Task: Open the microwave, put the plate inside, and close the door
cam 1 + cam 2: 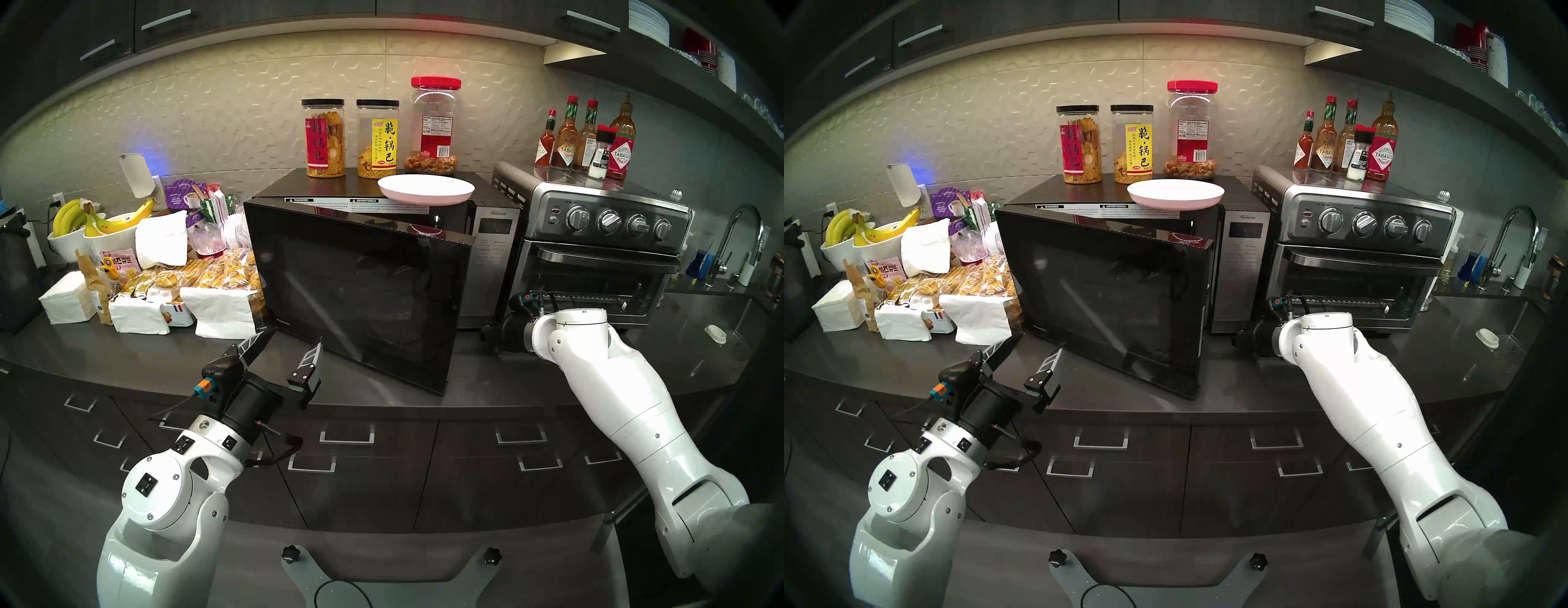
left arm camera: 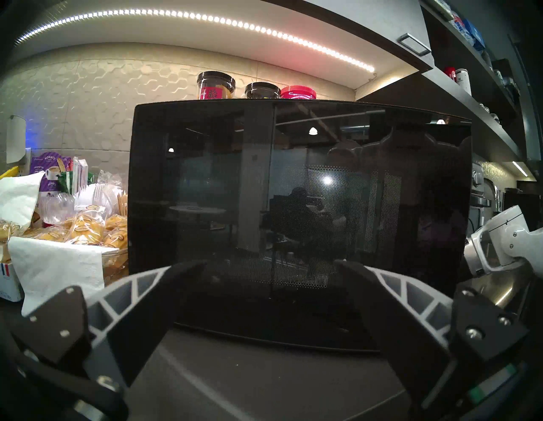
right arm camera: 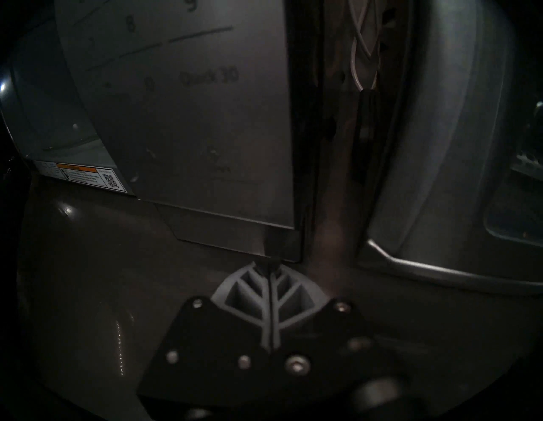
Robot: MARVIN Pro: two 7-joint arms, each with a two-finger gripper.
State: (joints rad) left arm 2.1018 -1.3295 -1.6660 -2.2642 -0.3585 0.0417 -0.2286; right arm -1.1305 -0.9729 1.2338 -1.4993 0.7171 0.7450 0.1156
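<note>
The plate (image 1: 425, 190) sits on top of the microwave (image 1: 496, 250), at the front right edge of the roof, rim overhanging the opening a bit, just in front of the red-lidded jar (image 1: 433, 127). Nothing holds it. Presumably parked up there so it's out of the way while the door gets dealt with.

The door (image 1: 352, 293) is ajar, swung partway out on its left hinge, free edge toward the robot. The gap at the right shows a sliver of the cavity, but it looks too narrow for the plate yet, so I'd say the opening step is only half done.

Right gripper (image 3: 269, 266): fingers pressed together w/ nothing between them, tips low at the bottom corner of the grey control strip (image 3: 188, 117), close to the counter (image 3: 88, 264). Closed fingers make a poking tool, which fits pressing a release button there (wrist view is dark, so can't tell if the tips actually touch the panel).

Left gripper (image 1: 286, 350): fingers spread wide apart, empty, pointing at the door's glass from near its lower left, not touching. Looks staged to catch the door & swing it wider.

Toaster oven (image 1: 594, 263) stands just beside the microwave on the right; snack bags (image 1: 220, 276) crowd the left, near the hinge side.
</note>
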